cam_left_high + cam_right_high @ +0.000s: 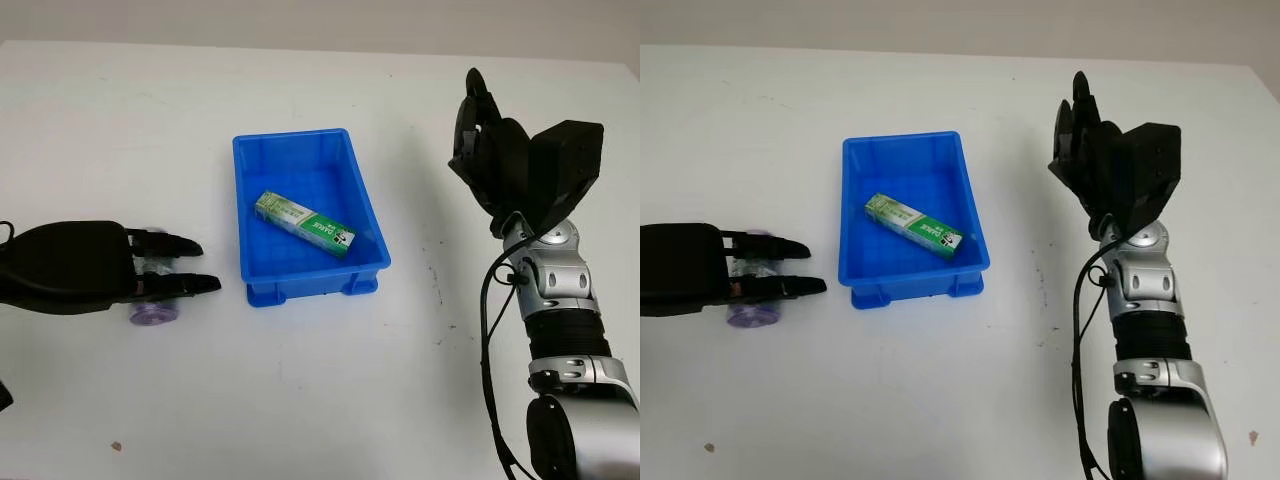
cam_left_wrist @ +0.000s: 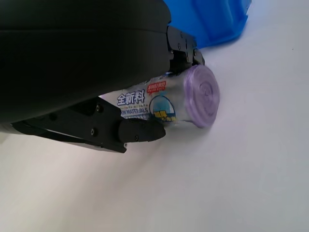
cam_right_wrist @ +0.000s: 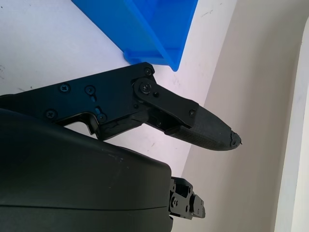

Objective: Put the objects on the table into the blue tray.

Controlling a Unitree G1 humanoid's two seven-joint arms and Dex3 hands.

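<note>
A blue tray (image 1: 245, 215) stands at the table's middle with a green and white toothpaste box (image 1: 304, 223) lying slantwise inside it. Left of the tray, a purple roll in a clear printed wrapper (image 2: 193, 96) lies on the table (image 1: 330, 400). My left hand (image 1: 185, 265) is low over that roll (image 1: 153, 314), open, with one finger (image 2: 183, 48) above the roll and another (image 2: 140, 133) below it. The hand's fingers hide parts of the roll. My right hand (image 1: 480, 130) is open and raised off the table to the right of the tray, holding nothing.
The white table runs bare in front of the tray and between the tray and my right arm (image 1: 560, 330). A small brown speck (image 1: 116, 446) lies near the front left edge. The table's back edge (image 1: 320, 47) meets a pale wall.
</note>
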